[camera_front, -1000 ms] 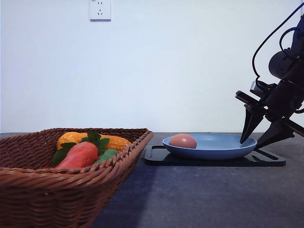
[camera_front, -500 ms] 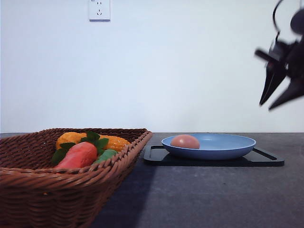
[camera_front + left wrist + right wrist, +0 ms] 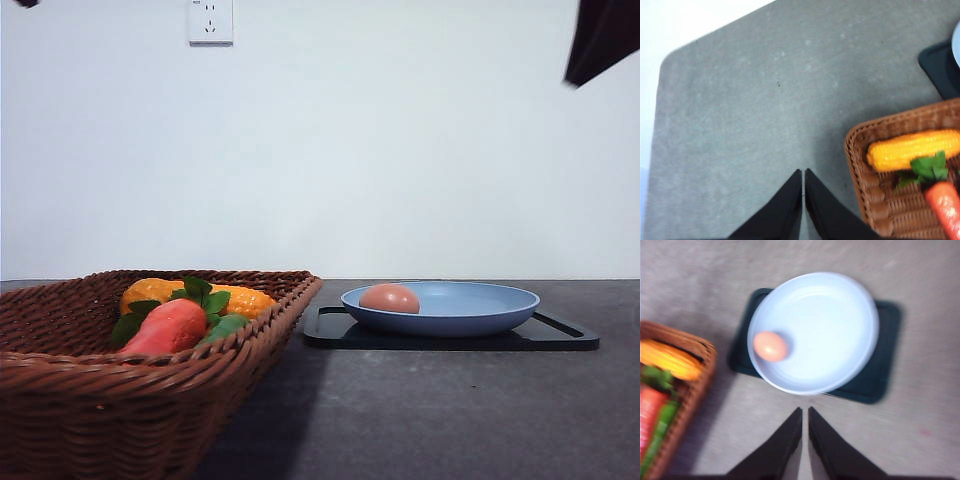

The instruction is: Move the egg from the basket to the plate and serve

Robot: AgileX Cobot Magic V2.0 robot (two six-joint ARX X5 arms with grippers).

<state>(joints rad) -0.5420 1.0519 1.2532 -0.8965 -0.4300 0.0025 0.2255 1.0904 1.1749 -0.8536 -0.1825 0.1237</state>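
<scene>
On the plate [image 3: 470,300], egg [image 3: 389,298], half-hidden.

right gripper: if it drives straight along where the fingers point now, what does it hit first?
Probably the near rim of the round light blue plate on the flat black tray. The shut right gripper points there from above; depth is unclear, so it could meet the grey tabletop first.

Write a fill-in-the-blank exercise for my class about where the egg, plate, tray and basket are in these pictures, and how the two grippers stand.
1. The egg lies in the light blue ______.
2. The plate rests on a flat black ______.
3. Beside the corn, the leafy red-orange vegetable lies in the woven ______.
4. In the wrist views, the left gripper and the right gripper both have their jaws ______.

Missing words: plate; tray; basket; shut
</scene>
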